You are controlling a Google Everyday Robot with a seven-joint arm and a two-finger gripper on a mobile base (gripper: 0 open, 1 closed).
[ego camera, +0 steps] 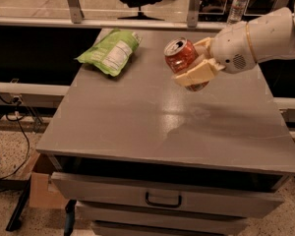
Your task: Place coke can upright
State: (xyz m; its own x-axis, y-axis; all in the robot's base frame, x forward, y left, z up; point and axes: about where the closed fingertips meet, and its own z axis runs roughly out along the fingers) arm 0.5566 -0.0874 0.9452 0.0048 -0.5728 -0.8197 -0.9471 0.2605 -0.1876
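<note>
Grey cabinet top (152,127) | gripper (191,63) clamps tilted coke can (179,53) above it | green bag (110,50) lies rear-left

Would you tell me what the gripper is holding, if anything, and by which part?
The gripper, above the table, holds the coke can by its side wall, one finger on either side; the can is tilted.

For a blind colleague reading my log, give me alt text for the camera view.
The gripper, on an arm reaching in from the right, holds the coke can tilted in the air above a grey cabinet top. A green snack bag lies at its far left.
</note>
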